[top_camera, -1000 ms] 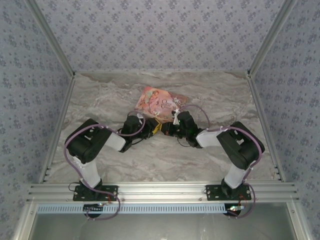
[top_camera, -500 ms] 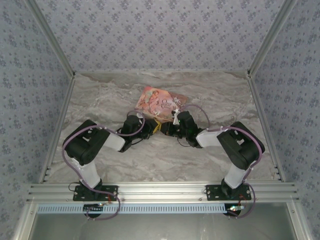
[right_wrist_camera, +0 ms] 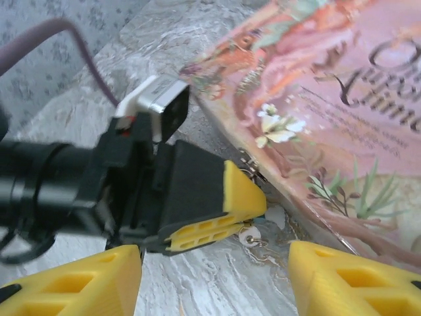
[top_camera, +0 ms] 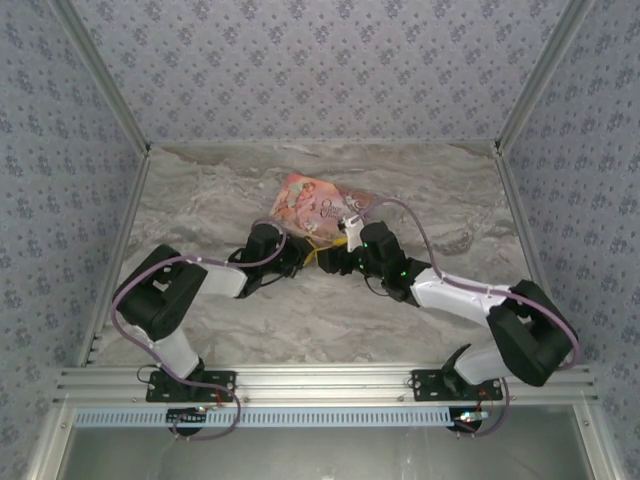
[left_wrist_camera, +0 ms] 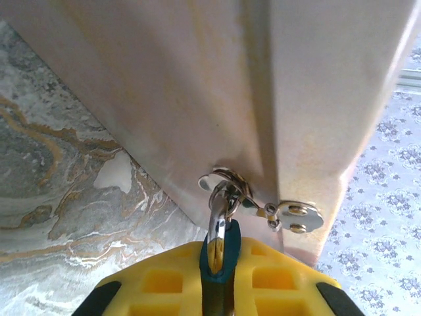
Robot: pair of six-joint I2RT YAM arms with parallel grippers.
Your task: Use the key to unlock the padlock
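**Top view.** Both arms meet at the 6 o'clock edge of the pink picture-printed box (top_camera: pixel 310 200) on the marbled tabletop (top_camera: pixel 220 200). The left arm (top_camera: pixel 170 290) reaches in from 8 o'clock and the right arm (top_camera: pixel 470 295) from 4 o'clock. Their wrists cover the box's near edge, so from here I cannot make out the padlock. A sliver of yellow shows between the two wrists.

**Left wrist view.** The left fingers (left_wrist_camera: pixel 164 280) are clenched on the padlock (left_wrist_camera: pixel 220 263), whose dark teal body is pinched between the yellow pads at 6 o'clock. Its lower end is cut off by the frame edge. The silver shackle (left_wrist_camera: pixel 217 220) rises toward 12 o'clock and passes through a small metal ring (left_wrist_camera: pixel 227 181) on the box's pale side wall. A silver hasp plate (left_wrist_camera: pixel 297 216) sits just beside the ring at 4 o'clock.

**Right wrist view.** The right fingers (right_wrist_camera: pixel 79 283) are released. They stand wide apart at 7 and 5 o'clock and touch nothing. Toward 12 o'clock between them, a yellow tip of the left fingers rests at the box's near edge and masks the padlock, which lies apart from the right fingers. At 5 o'clock of that tip, a small silver loop (right_wrist_camera: pixel 253 238) shows against the tabletop. It is too blurred for me to tell whether it belongs to the key.
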